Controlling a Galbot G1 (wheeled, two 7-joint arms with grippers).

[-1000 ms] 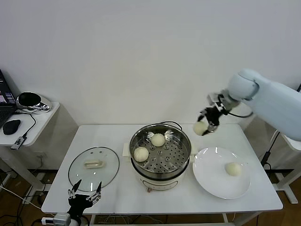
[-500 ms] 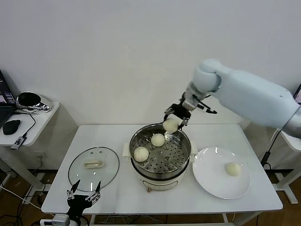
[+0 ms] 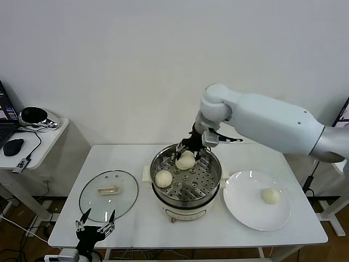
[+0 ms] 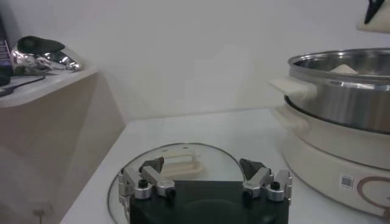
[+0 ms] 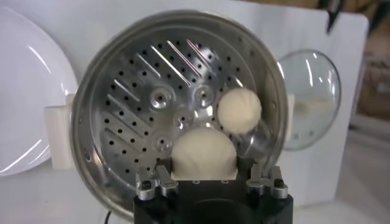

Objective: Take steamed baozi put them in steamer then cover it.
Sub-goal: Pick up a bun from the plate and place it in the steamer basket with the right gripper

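The steamer [image 3: 186, 180] stands at the middle of the table [image 3: 283, 158], and it serves as the reference for all else. One baozi [image 3: 163, 178] lies on its perforated floor toward the left side; a second baozi [image 3: 185, 160] is at the far side of the basket, between the fingers of the right gripper [image 3: 189, 153], which is closed on it just above the rim. Whether a further bun lies hidden under that one cannot be told from the head view. To the right of the steamer, the white plate [image 3: 242, 210] carries one remaining baozi [image 3: 270, 196]. To the left of the steamer, the cover [image 3: 108, 195] lies flat on the table, handle upward. The left gripper [image 3: 96, 228] waits at the near edge beside the cover, fingers spread wide and empty. Judgement: loading is past halfway; the held bun needs releasing, the plate bun transferring, and the cover fitting.
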